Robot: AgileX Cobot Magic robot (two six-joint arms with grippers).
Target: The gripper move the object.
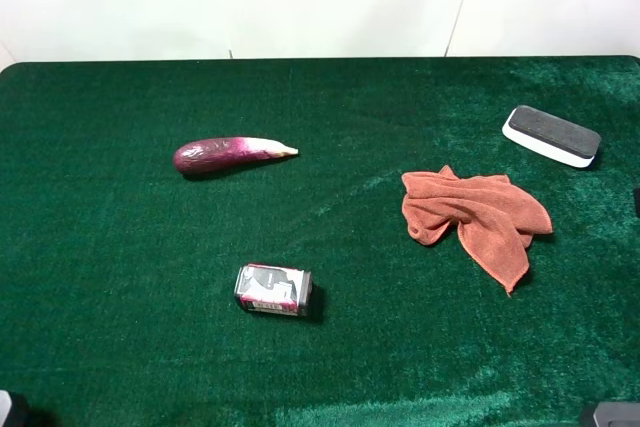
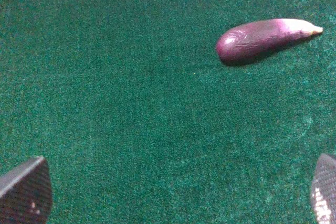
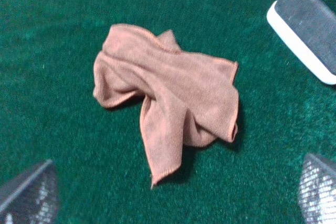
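The eraser (image 1: 551,134), a white block with a black felt top, lies at the far right of the green table. One end of it shows in the right wrist view (image 3: 307,30). My right gripper (image 3: 173,195) is open and empty, its fingertips (image 3: 29,195) wide apart, hovering short of an orange cloth and well away from the eraser. My left gripper (image 2: 176,195) is open and empty, its fingertips (image 2: 23,192) wide apart over bare felt, with the eggplant far ahead of it. In the high view only dark bits of the arms show at the bottom corners.
A crumpled orange cloth (image 1: 475,217) lies between the right gripper and the eraser, and also shows in the right wrist view (image 3: 168,103). A purple eggplant (image 1: 230,155) lies left of centre (image 2: 262,38). A small crushed can (image 1: 273,290) lies near the front middle.
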